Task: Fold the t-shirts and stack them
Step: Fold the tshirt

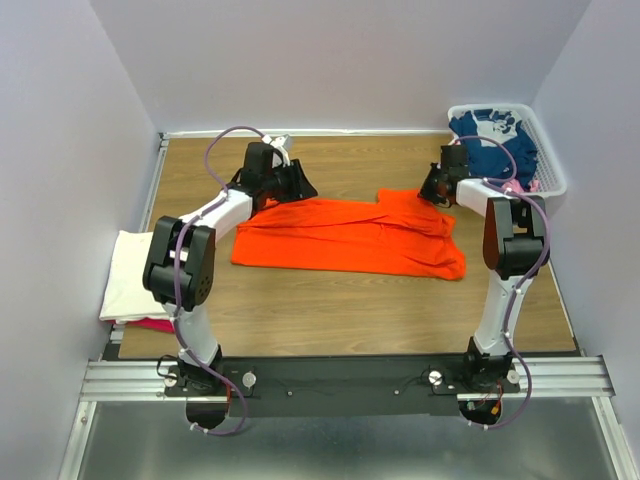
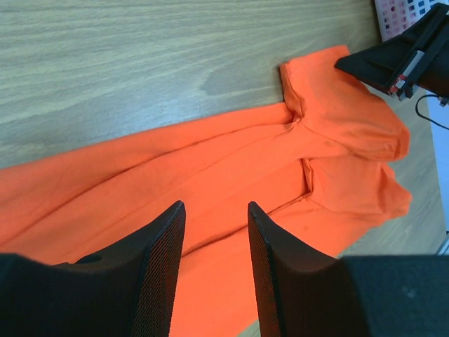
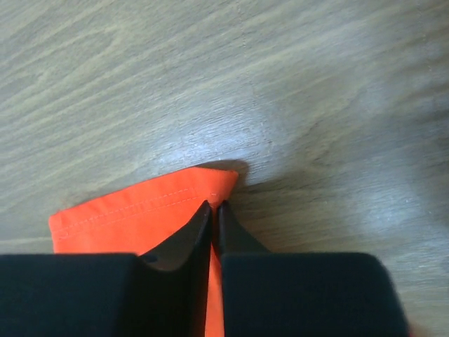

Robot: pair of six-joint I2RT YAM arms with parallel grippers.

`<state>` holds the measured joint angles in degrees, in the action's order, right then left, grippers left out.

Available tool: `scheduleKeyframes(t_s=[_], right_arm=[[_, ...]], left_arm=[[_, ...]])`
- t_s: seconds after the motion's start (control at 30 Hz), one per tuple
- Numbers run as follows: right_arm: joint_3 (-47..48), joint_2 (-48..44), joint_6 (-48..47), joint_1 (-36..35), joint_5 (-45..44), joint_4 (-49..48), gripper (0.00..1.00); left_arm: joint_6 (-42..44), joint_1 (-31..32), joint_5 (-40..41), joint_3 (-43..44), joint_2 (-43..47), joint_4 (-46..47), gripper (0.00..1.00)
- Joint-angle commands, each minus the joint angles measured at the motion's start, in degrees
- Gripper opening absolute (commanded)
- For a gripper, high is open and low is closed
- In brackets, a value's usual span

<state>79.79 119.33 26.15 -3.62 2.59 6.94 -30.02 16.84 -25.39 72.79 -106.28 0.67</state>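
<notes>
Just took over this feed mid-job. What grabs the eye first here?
The bright orange t-shirt lies spread across the middle of the wooden table. The right gripper is pinched shut on its hem corner at the far right, while the left gripper hangs open over its left part. A white basket holding a navy t-shirt sits in the far right corner, and a cream t-shirt lies at the left edge.

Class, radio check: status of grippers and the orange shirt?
Right gripper shut on orange t-shirt corner. Left gripper open, over the shirt. Basket far right, clear of it.
</notes>
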Motion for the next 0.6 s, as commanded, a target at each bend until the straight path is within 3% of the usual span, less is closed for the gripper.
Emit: scheduleKeyframes(t_s=[0.0, 0.2, 0.57], right_arm=[[1.0, -1.3, 0.6, 0.3, 2.7, 0.9, 0.03], [-2.0, -10.3, 1.4, 0.3, 5.8, 0.9, 0.0], [-18.3, -28.8, 4.3, 0.0, 12.5, 1.0, 0.0]], left_arm=[[2.2, -0.9, -1.7, -1.2, 3.7, -2.9, 0.49], [2.4, -2.5, -1.7, -3.3, 5.8, -4.2, 0.48], [0.1, -4.1, 0.5, -6.6, 5.6, -4.5, 0.43]])
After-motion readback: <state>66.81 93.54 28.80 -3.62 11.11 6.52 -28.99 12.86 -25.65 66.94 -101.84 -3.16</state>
